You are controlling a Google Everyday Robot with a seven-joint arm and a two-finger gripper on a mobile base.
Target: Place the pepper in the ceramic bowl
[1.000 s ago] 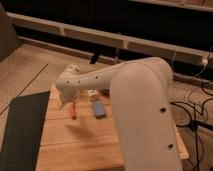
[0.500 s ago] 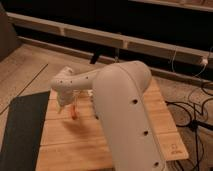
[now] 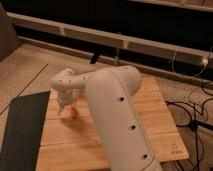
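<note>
The pepper [image 3: 73,112] is a small red-orange thing low over the wooden table [image 3: 155,112], at its left part. My gripper [image 3: 66,106] hangs at the end of the white arm [image 3: 112,105] right at the pepper, touching or just above it. The arm's wide body covers the middle of the table. The ceramic bowl is hidden or out of view. The blue block is hidden behind the arm.
A dark mat [image 3: 20,125] lies on the floor left of the table. A dark bench or shelf [image 3: 125,42] runs along the back. Cables [image 3: 192,107] trail on the floor at the right.
The arm has swung lower and now covers less of the table, but hides the blue block. The gripper stays by the pepper at the table's left part.
</note>
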